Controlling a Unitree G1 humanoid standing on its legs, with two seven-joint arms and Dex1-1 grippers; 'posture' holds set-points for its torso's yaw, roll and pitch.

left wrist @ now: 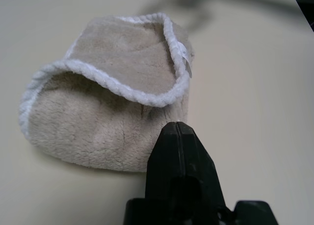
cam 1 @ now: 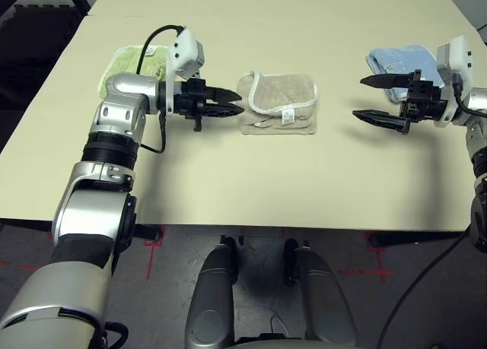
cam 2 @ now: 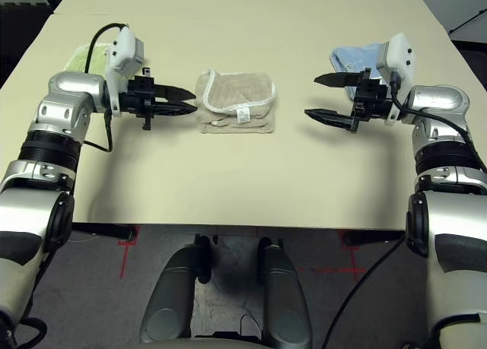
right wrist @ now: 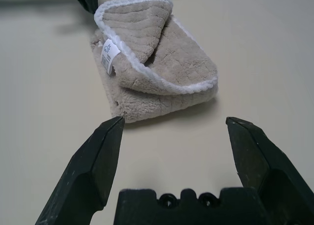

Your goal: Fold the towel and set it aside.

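The towel [cam 1: 278,103] lies folded mid-table [cam 1: 251,185] (folding looks done, setting aside remains), the left gripper [cam 1: 231,103] just beside it with jaws pressed together, the right gripper [cam 1: 368,98] well apart, jaws spread.

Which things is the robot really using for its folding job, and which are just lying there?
For the job:
- beige terry towel with white stitched edging, folded
- left gripper, fingers shut
- right gripper, fingers open

Just lying about:
- light green folded cloth
- light blue folded cloth
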